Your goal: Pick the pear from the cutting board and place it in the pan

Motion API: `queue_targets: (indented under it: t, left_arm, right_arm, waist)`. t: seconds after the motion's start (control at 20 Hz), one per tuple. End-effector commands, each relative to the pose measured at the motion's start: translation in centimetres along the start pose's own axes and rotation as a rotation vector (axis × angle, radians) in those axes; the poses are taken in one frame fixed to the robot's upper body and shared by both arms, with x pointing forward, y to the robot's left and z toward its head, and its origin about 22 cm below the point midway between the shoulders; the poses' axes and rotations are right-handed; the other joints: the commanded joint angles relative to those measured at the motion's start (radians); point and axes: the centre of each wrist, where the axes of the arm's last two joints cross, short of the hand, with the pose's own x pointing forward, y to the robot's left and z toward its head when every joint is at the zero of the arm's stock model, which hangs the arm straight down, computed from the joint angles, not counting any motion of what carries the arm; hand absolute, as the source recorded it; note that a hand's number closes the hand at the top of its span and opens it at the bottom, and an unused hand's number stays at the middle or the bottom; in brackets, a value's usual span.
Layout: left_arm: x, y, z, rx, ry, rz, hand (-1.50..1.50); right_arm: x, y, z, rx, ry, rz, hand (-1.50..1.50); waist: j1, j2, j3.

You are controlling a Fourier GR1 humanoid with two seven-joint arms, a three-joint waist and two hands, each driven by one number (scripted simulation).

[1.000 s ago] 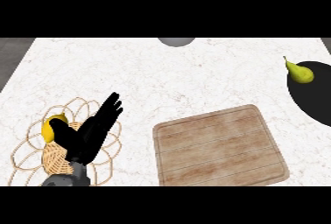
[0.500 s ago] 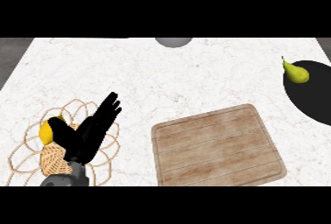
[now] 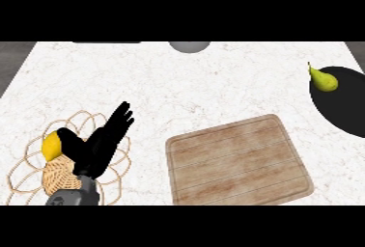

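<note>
Black and round, the pan (image 3: 342,108) sits at the right edge of the table (image 3: 214,82), partly cut off by the frame, and the pear (image 3: 323,79) lies inside it near its upper left rim, yellow-green, narrow end with a short dark stem pointing up and away. Well apart from it, the cutting board (image 3: 239,161) lies flat lower in the middle of the view, a pale wooden slab with rounded corners, a grooved border and grain running across it, turned slightly askew; nothing rests on it. At the lower left stands a woven basket (image 3: 53,176) of tan wicker with looping, petal-like wire or cane rings spreading around its rim, and a yellow fruit (image 3: 51,144), smooth and rounded, sits in it at the upper left side. Over that basket shows the left hand (image 3: 100,147), black, on a grey forearm coming in from the lower edge; its fingers are straight and held close together, pointing up and to the right, the thumb spread out toward the yellow fruit, and it holds nothing. White marble with faint grey veins covers the tabletop. A grey, rounded object (image 3: 189,46) is half visible at the top edge.
</note>
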Motion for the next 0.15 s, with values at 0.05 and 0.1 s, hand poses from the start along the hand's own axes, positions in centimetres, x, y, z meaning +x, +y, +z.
queue_targets:
  t: [0.05,0.1]
  left_arm:
    - [1.6,0.4,1.7,0.011,-0.001,-0.004,0.00]
    - [-0.1,1.4,-0.8,0.014,-0.001,0.004,0.00]
  right_arm:
    - [-0.9,-0.2,1.2,0.045,-0.016,0.012,-1.50]
    - [-1.6,-0.8,2.0,0.042,-0.005,0.007,-1.50]
  waist:
    - [-0.002,-0.004,-0.002]
    - [-0.007,-0.002,-0.001]
